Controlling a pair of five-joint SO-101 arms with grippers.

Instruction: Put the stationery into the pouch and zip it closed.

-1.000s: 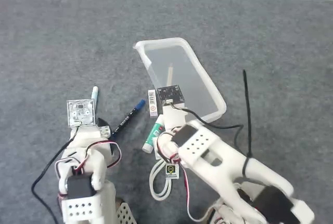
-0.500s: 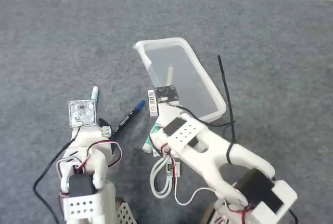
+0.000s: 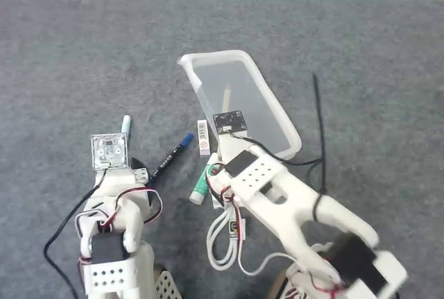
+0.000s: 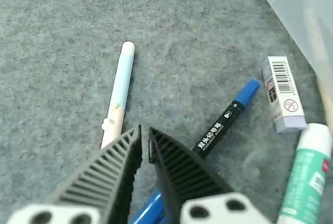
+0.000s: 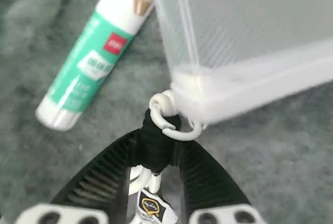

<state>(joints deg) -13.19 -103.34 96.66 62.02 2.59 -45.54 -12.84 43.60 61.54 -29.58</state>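
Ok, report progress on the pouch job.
Done: nothing yet; one wooden pencil lies under the translucent plastic pouch. In hand: right tool grips the black tie of the coiled white cable. Remaining: wooden pencil, green-and-white glue stick, white eraser, black blue-capped marker and pale blue pen lie outside; then zipping.

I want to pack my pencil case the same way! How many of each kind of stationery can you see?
Marker: 1
Pen: 1, a pastel pen
Glue stick: 1
Eraser: 1
Pencil: 1
Total: 5
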